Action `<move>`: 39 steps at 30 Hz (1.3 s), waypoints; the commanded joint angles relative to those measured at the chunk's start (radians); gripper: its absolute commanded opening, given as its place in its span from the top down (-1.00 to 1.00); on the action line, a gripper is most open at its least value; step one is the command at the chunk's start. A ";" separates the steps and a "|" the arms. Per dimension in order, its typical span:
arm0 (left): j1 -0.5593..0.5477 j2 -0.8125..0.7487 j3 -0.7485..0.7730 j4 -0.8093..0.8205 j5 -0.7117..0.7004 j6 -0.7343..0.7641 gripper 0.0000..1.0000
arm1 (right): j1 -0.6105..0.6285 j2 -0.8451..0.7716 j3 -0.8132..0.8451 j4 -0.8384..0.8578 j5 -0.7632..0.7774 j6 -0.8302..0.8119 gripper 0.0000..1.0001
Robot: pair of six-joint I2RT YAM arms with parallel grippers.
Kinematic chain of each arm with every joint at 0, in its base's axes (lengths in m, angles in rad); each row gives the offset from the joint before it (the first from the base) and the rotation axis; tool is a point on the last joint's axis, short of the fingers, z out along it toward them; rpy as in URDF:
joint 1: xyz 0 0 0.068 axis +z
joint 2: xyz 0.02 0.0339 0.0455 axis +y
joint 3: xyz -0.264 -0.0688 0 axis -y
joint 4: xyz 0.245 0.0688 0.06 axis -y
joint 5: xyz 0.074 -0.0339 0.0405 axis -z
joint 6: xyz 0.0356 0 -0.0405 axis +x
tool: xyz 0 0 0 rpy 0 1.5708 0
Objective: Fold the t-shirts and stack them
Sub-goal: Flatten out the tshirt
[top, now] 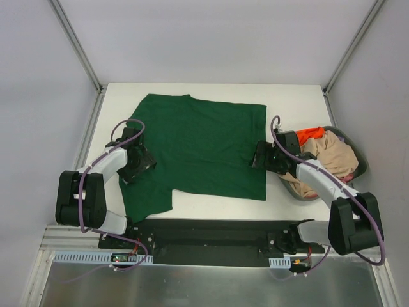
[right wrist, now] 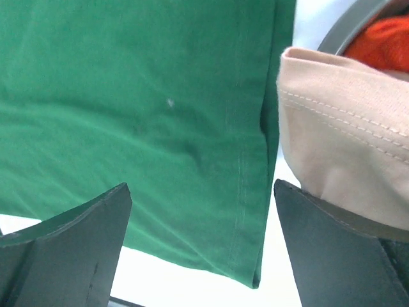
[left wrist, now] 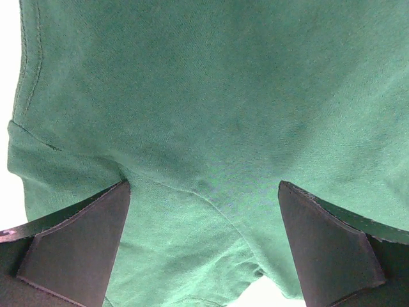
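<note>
Under the left gripper, whose jaws stand wide apart and hold nothing, lies the left side of the dark green short-sleeved cloth t-shirt, close to the seam where the sleeve joins the body. Under the right gripper, also fully spread and empty, is the opposite side hem of the same garment. Whether the fingers already touch the cloth, I cannot tell.

The t-shirt lies flat on the white worktop between the two grippers. I judge that this flat position lets both edges be pinched together and folded in one movement, and that the grippers are placed at opposite edges for this reason.

Just to the right of the right gripper is the dark round rigid basket. It holds the crumpled beige cloth t-shirt and the orange cloth t-shirt, with some pink cloth beside them. I think they are kept there so that the worktop serves one garment only. No fold is made yet, and there is no stack.
</note>
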 commanded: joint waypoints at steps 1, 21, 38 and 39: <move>-0.009 -0.016 0.022 -0.018 -0.013 0.010 -0.99 | 0.039 -0.097 -0.054 -0.016 -0.089 -0.103 -0.92; -0.009 -0.152 -0.027 -0.045 -0.009 -0.041 -0.98 | 0.367 0.042 0.024 -0.073 0.098 -0.129 -0.92; 0.011 0.239 0.210 -0.009 -0.050 -0.001 -0.98 | 0.237 0.414 0.210 -0.047 0.152 -0.090 -0.92; 0.013 0.263 0.236 -0.009 -0.052 0.005 -0.98 | 0.233 0.418 0.220 -0.050 0.152 -0.094 -0.92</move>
